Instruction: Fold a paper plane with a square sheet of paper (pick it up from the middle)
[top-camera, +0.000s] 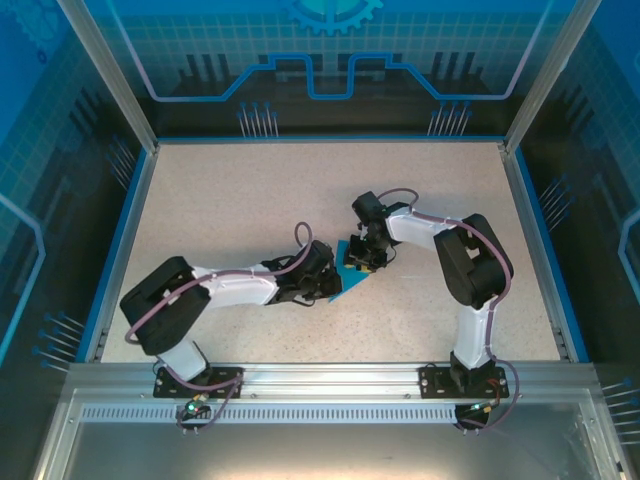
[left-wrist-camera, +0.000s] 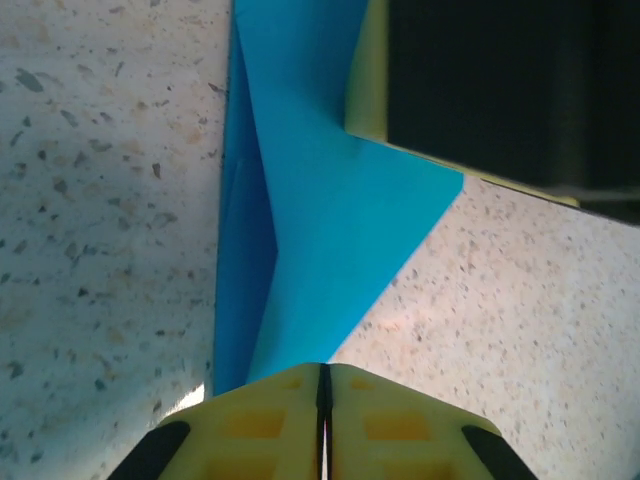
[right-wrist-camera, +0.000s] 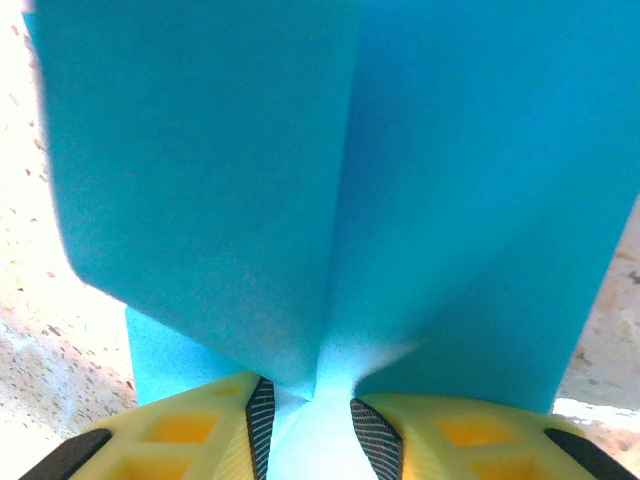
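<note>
The teal-blue sheet of paper (top-camera: 352, 281) lies mid-table, folded, with a pointed corner toward the right. My left gripper (top-camera: 328, 272) is shut at its left end. In the left wrist view the yellow fingertips (left-wrist-camera: 290, 400) meet in a thin line over the narrow end of the paper (left-wrist-camera: 320, 230), and whether paper is pinched between them I cannot tell. My right gripper (top-camera: 362, 258) is part open at the sheet's far side. In the right wrist view a raised fold of the paper (right-wrist-camera: 200, 180) runs down between the ridged pads (right-wrist-camera: 262, 425) of the right gripper (right-wrist-camera: 308, 412).
The speckled tabletop (top-camera: 250, 200) has a blue rim (top-camera: 128, 240) and frame posts at its corners. A metal rail (top-camera: 320, 385) carries both arm bases at the near edge. The right arm's finger (left-wrist-camera: 365, 80) rests on the paper in the left wrist view.
</note>
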